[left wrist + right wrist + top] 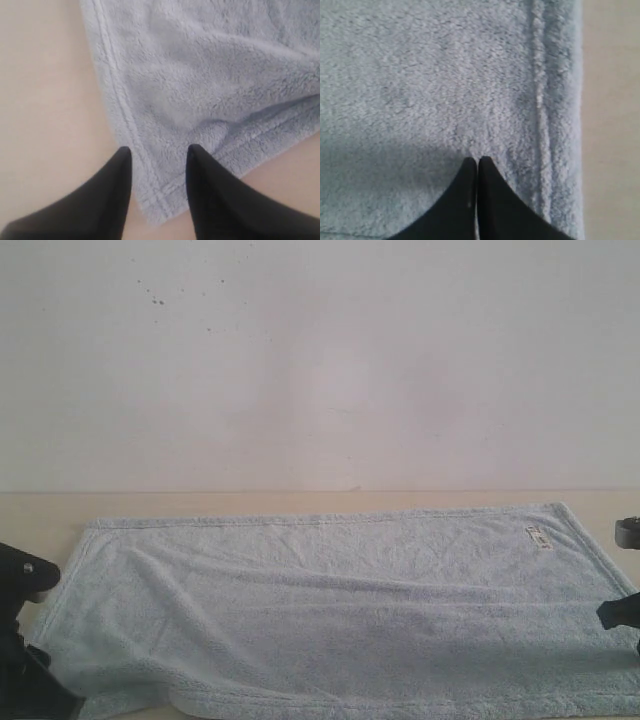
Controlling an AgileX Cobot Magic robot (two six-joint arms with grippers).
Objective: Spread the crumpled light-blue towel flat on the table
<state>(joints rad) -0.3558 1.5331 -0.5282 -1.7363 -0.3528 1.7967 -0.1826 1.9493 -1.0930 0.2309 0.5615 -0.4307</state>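
The pale light-blue towel (pixel 330 610) lies spread over the beige table (pixel 300 502), with a few shallow wrinkles running across it. Its white label (pixel 538 537) shows near the far right corner. In the left wrist view my left gripper (pixel 160 152) is open and hovers over a near corner of the towel (pixel 200 75), so the hemmed corner shows between the two black fingers. My right gripper (pixel 477 160) is shut with nothing between its fingers. It hangs over the towel (pixel 420 90), just inside the hemmed side edge (pixel 542 125).
A white wall (pixel 320 360) rises behind the table. My left arm (pixel 22 640) is at the towel's near left corner and my right arm (pixel 622 610) at its right edge. Bare tabletop (pixel 45 100) lies beside the left corner and past the right hem (pixel 612 125).
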